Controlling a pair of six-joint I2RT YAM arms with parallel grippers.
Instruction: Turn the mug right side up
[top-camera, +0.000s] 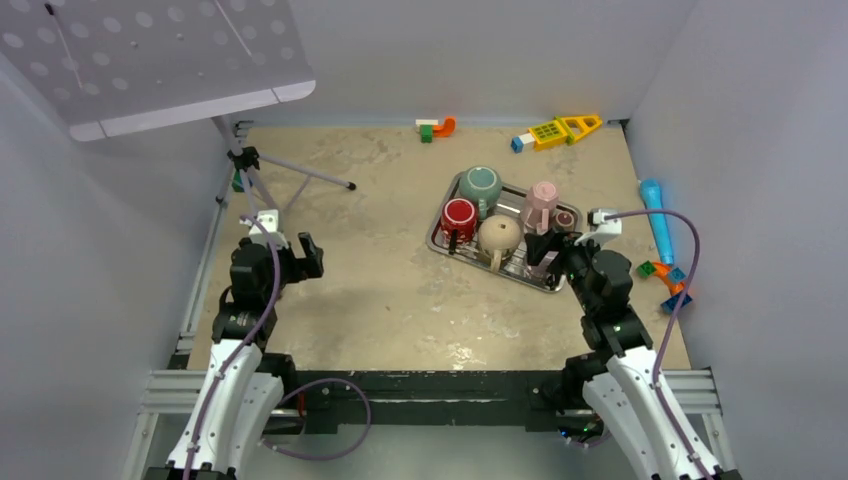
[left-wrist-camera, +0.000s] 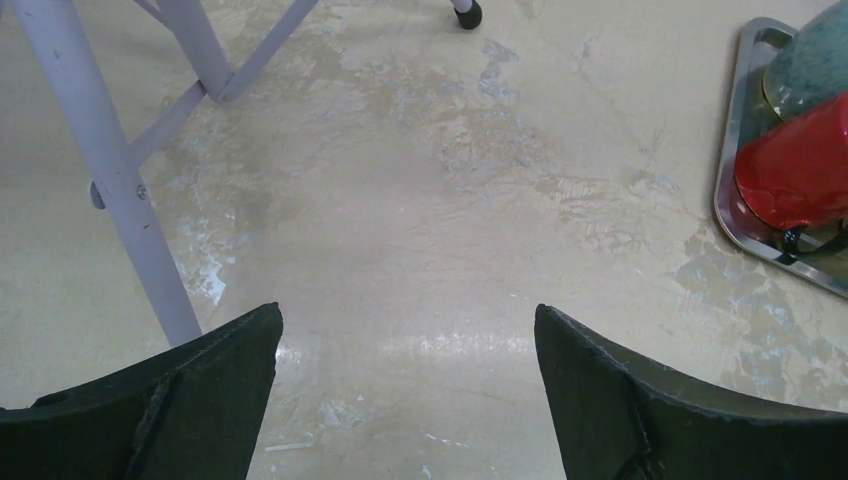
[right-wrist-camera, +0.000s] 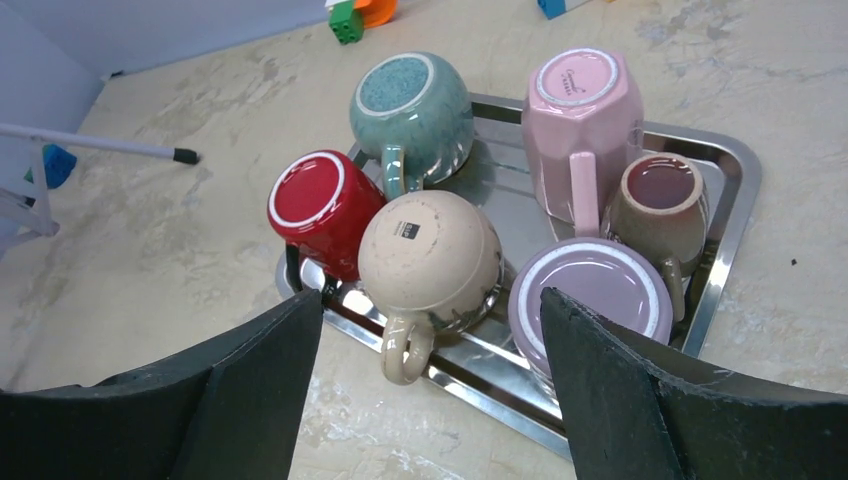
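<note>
Right tool (right-wrist-camera: 432, 300): jaws spread wide, gripping nothing, poised above the near edge of the steel tray (right-wrist-camera: 738, 170) | Mug: beige mug (right-wrist-camera: 430, 250) sits upside down on the tray, handle toward the tool, between the red mug (right-wrist-camera: 322, 205) and lilac mug (right-wrist-camera: 590, 285), both base-up | Left tool (left-wrist-camera: 408, 315): fully spread, holding nothing, over the counter (left-wrist-camera: 420, 180)

Polished metal tray (right-wrist-camera: 722, 235), mirror-bright; glazed ceramic mugs (right-wrist-camera: 410, 110), glossy, the beige mug (right-wrist-camera: 430, 255) speckled and duller; worktop (top-camera: 380, 290) smooth, mottled, faintly shiny.
</note>
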